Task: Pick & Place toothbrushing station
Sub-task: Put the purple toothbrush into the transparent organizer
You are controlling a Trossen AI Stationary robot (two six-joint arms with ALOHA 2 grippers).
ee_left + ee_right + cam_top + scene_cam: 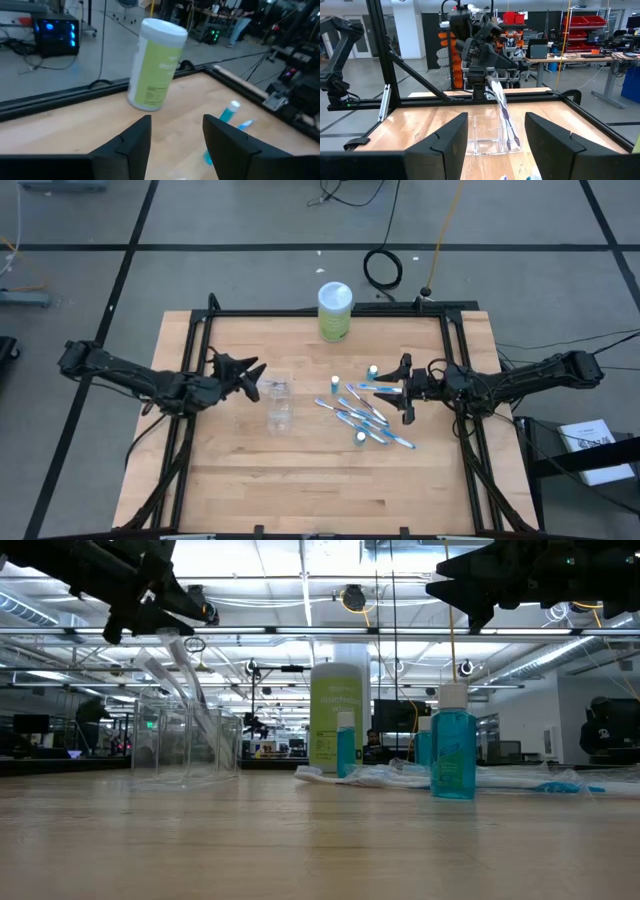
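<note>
Upright green canister, wooden table

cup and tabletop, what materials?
Cup: looks like clear rigid plastic, glossy; the table and frame show straight through its walls. Tabletop: looks like light wood, butcher-block style, with visible plank seams and grain and a satin sheen; it could be a laminate.
</note>
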